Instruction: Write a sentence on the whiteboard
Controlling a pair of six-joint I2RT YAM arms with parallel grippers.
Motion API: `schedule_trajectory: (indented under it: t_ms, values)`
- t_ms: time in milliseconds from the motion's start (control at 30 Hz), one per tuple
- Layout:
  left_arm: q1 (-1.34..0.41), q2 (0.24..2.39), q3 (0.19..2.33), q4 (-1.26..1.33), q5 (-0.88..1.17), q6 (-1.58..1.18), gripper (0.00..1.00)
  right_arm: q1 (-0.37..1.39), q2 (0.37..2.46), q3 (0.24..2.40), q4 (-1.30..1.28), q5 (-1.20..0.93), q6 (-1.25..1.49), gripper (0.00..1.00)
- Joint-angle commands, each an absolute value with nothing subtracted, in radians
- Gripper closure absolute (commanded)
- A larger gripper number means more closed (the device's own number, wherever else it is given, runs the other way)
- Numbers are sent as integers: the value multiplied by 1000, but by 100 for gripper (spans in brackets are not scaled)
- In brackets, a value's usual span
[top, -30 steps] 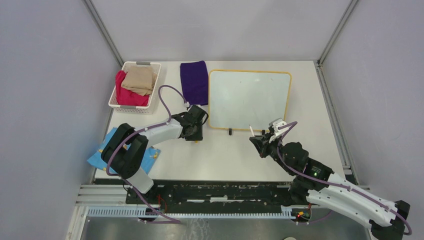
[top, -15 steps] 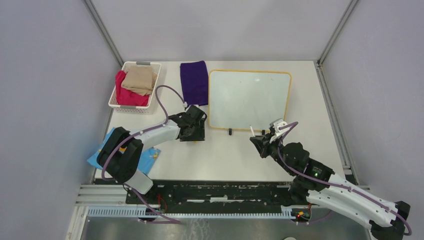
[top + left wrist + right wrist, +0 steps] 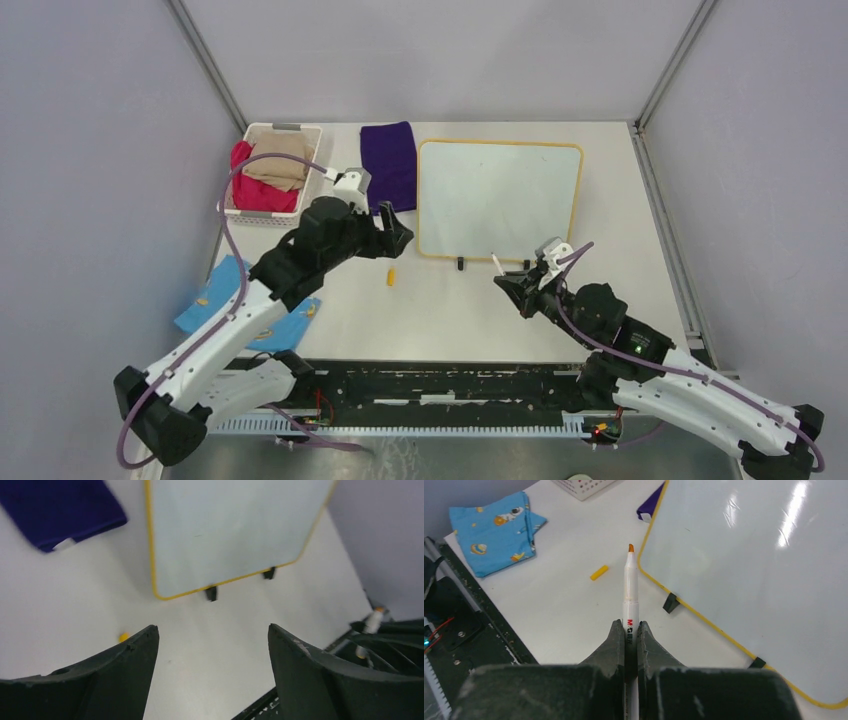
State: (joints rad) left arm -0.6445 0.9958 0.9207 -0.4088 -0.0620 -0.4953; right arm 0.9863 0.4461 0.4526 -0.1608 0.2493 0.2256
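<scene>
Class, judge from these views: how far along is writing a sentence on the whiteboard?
Done: the marker is uncapped, its yellow cap lying on the table. In hand: the right gripper is shut on the marker, tip not yet on the whiteboard; the left gripper is open, holding nothing. Left: all the writing; the board is blank.

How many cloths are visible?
4: purple cloth left of the whiteboard, blue cloth at the table's near-left edge, red cloth and tan cloth in the basket, which may hide more.
</scene>
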Motion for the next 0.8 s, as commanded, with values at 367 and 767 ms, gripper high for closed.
schedule_trajectory:
  t_ms: [367,767]
  values:
    - [-667,945,846,283,771,-554,5,986,586,566,193,-214,179,100]
    - [-732,958,816,302,801,-520,11,986,671,571,358,-292,289,100]
